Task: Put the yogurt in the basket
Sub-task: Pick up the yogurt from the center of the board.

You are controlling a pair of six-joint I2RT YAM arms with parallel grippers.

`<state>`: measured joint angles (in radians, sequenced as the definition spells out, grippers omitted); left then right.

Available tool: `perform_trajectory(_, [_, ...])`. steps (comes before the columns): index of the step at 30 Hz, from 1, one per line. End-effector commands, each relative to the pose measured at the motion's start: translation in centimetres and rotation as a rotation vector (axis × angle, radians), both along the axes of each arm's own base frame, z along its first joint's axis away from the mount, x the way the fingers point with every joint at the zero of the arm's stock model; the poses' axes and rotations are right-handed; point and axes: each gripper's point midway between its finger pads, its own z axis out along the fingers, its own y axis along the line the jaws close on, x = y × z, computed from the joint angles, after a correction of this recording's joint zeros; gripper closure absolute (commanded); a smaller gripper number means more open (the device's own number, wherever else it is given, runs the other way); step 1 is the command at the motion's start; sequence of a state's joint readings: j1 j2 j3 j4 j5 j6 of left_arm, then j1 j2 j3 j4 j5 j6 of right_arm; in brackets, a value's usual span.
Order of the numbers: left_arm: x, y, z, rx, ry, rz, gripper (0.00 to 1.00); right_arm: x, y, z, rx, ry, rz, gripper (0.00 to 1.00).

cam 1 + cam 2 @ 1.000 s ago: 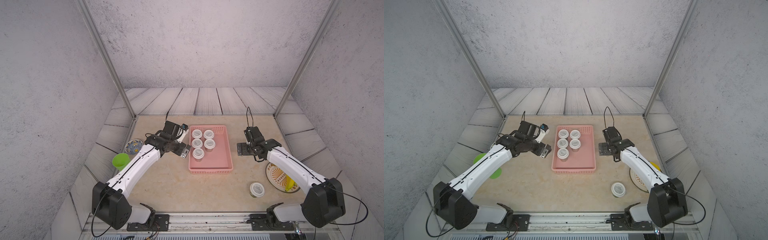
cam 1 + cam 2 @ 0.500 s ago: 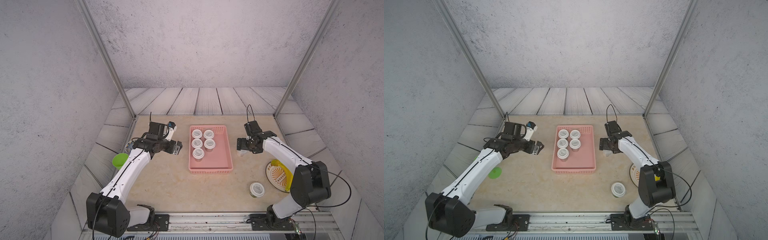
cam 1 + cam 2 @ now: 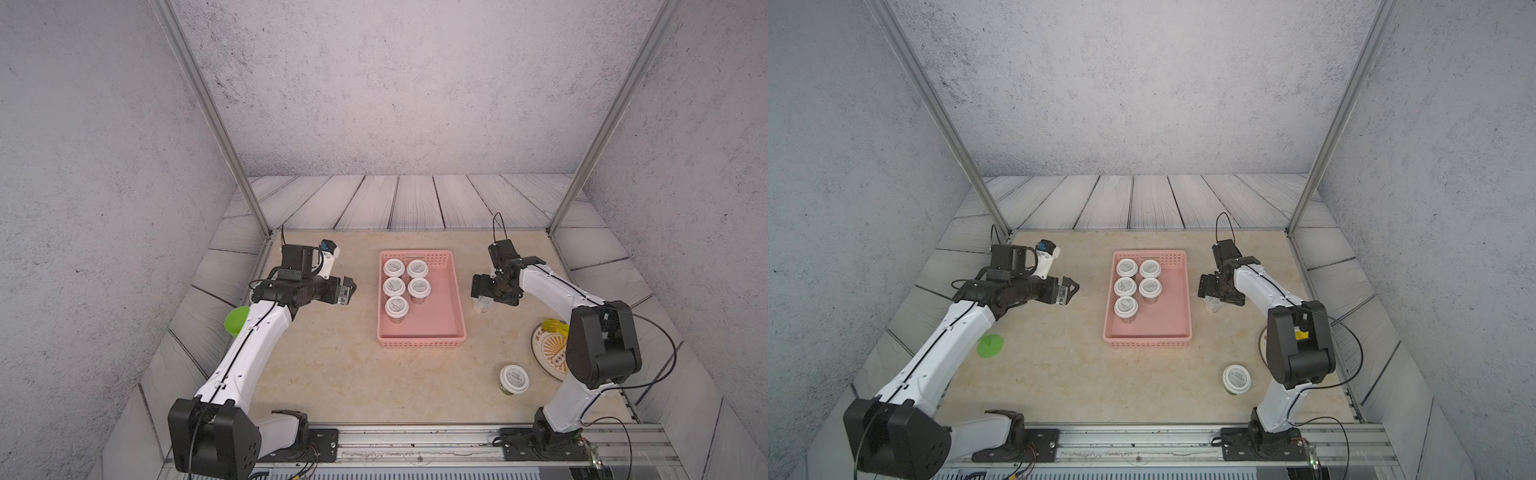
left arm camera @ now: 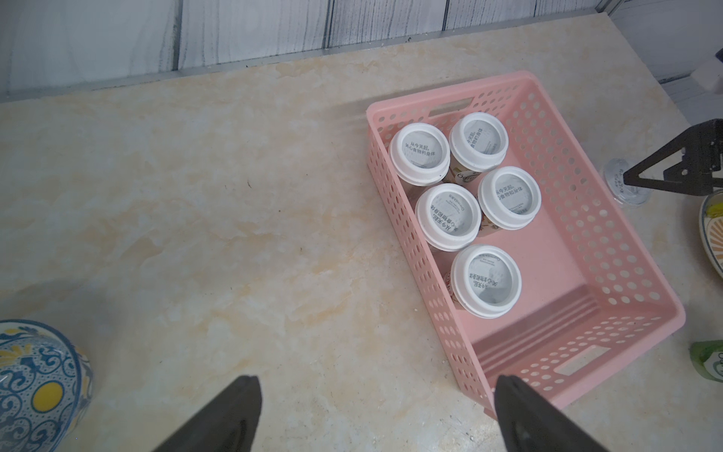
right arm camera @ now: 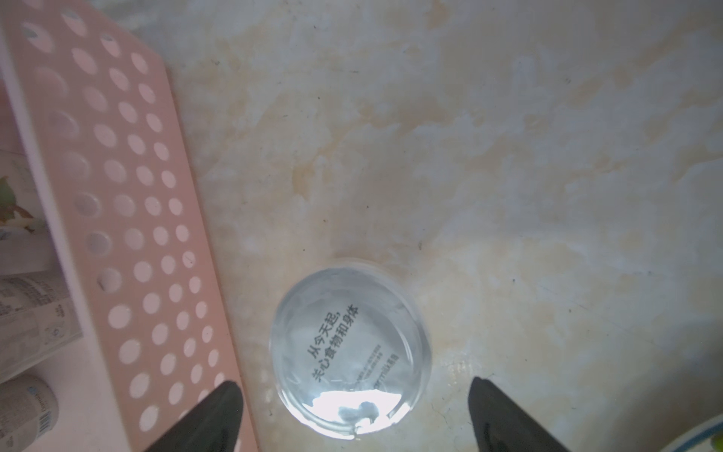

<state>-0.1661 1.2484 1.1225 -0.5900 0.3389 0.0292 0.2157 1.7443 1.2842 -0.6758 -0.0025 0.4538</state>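
The yogurt (image 3: 1213, 306) I'm hovering over stands upright on the table (image 5: 508, 156), just beside the basket (image 3: 420, 342) on my right arm's side; its lid (image 5: 352, 344) faces up, so the long axis runs straight up and down. Five more yogurts (image 3: 394, 286) stand upright in the basket's far end; a seventh yogurt (image 3: 514, 379) stands alone near the table's front right, well apart from the basket.

My right pincer (image 5: 353, 383) hangs directly over that first cup with its jaws spread wide, one on each side of the lid; bare table shows in both gaps, so it touches nothing and holds nothing. My left pincer (image 4: 375, 379) is spread wide too, empty, over bare table on the basket's other side.

In both top views my right pincer hides nearly all of that cup; the right wrist view shows the whole lid, print and a glare patch included. Only the left wrist view catches a blue-and-yellow patterned bowl (image 4: 39, 379).
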Motion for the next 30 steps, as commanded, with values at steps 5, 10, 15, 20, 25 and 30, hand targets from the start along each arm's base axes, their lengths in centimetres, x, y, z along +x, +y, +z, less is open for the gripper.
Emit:
perform_trajectory(5, [0.0, 0.2, 0.1, -0.022, 0.000, 0.005, 0.02, 0.8, 0.0, -0.3, 0.042, 0.017, -0.014, 0.06])
perform_trajectory(10, [0.0, 0.3, -0.1, -0.029, -0.001, 0.003, 0.02, 1.0, 0.0, -0.8, 0.053, 0.022, -0.011, 0.08])
perform_trajectory(15, [0.0, 0.4, 0.0, -0.030, -0.001, 0.007, 0.02, 1.2, 0.4, -1.1, 0.076, 0.021, -0.005, 0.09])
perform_trajectory(20, [0.1, 0.8, -0.1, -0.024, 0.001, 0.021, 0.01, 1.3, 0.4, -1.1, 0.078, 0.027, -0.003, 0.11])
perform_trajectory(25, [0.1, 0.9, -0.2, -0.022, -0.004, 0.021, 0.01, 1.3, 0.3, -1.2, 0.074, 0.030, -0.002, 0.15])
perform_trajectory(30, [0.1, 0.8, -0.1, -0.030, -0.005, 0.019, 0.02, 1.3, 0.4, -1.4, 0.080, 0.026, 0.002, 0.19])
